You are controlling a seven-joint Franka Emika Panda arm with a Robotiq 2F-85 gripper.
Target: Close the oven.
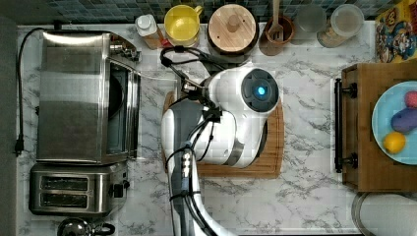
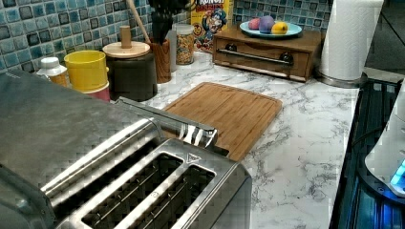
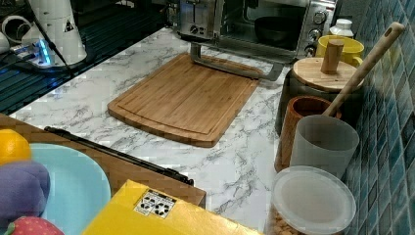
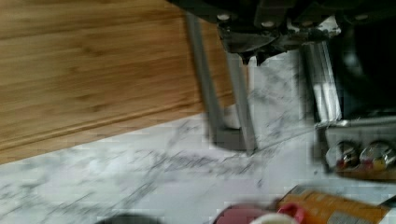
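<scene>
The oven (image 1: 74,98) is a boxy steel toaster oven at the top view's left, with its black cord running down its outer side. Its glass door (image 1: 152,118) hangs open, lying flat over the marble. The grey bar handle (image 3: 230,67) reaches the near edge of the cutting board (image 3: 186,98). In the left view the handle (image 2: 162,117) juts out past the oven top (image 2: 47,119). A dark pan (image 3: 274,29) sits inside the oven (image 3: 288,10). My gripper (image 4: 252,53) hovers well above the handle (image 4: 205,93), near the oven's knobs (image 4: 359,154). My arm (image 1: 221,118) hangs over the board.
A two-slot toaster (image 1: 74,189) stands beside the oven. Along the tiled wall are a bottle (image 1: 147,29), a yellow cup (image 1: 183,22), a wood-lidded canister (image 1: 232,28) and a utensil holder (image 1: 278,32). At the top view's right stands a wooden box (image 1: 359,162) holding a plate of fruit.
</scene>
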